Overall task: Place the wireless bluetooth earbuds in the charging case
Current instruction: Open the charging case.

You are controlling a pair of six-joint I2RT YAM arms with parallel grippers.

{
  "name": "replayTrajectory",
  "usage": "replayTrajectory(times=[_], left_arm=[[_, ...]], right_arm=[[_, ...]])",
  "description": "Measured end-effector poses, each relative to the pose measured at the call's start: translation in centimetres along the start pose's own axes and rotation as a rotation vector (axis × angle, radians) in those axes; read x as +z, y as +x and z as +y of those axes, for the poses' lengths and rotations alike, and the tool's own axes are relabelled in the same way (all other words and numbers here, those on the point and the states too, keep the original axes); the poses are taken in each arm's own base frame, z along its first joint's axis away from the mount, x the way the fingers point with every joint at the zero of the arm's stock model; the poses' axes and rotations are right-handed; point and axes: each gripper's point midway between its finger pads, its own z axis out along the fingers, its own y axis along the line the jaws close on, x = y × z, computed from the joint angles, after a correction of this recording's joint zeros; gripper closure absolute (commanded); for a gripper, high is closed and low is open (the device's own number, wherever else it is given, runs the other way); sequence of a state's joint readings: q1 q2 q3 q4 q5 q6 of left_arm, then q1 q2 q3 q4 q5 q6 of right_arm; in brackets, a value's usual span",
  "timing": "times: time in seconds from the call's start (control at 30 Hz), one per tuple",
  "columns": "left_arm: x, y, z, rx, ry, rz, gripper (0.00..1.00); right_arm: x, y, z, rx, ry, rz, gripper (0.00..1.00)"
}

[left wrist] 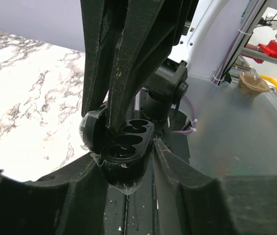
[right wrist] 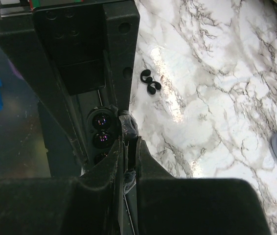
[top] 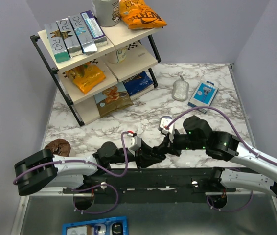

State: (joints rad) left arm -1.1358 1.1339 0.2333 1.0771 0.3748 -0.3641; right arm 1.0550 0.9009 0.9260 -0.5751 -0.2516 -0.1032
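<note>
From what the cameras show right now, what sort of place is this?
Probably a robot test cell dressed as a small shop: plain grey walls close in a marble-patterned table, and a shelf rack holds snack bags and boxed goods.

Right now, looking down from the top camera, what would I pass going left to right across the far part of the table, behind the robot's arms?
Shelf rack stacked with snacks and boxes → silver oval gadget → blue packet.
</note>
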Motion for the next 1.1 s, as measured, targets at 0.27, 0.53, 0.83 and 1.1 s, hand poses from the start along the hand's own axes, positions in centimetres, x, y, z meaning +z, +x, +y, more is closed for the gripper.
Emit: replayTrajectory(times=[0.27, 0.53, 0.83, 1.1], left_arm=[[0.1, 0.3, -0.1, -0.027, 0.005, 0.003, 0.92], [0.0, 0.3, -0.1, -0.022, 0.006, -0.002, 1.00], [-0.9, 1.2, 0.4, -0.024, -0.025, 0.007, 1.00], [-3.0, -0.5, 1.3, 0.003, -0.130, -0.070, 1.00]], right_arm=[[0.1, 0.2, 0.2, -0.007, -0.009, 0.006, 0.99], [0.0, 0.2, 0.5, 0.005, -0.021, 0.001, 0.54], [-0.8, -0.6, 0.6, 0.044, -0.007, -0.038, 0.23], [-3.1, -2.7, -3.7, 0.191, 0.279, -0.194, 0.19]])
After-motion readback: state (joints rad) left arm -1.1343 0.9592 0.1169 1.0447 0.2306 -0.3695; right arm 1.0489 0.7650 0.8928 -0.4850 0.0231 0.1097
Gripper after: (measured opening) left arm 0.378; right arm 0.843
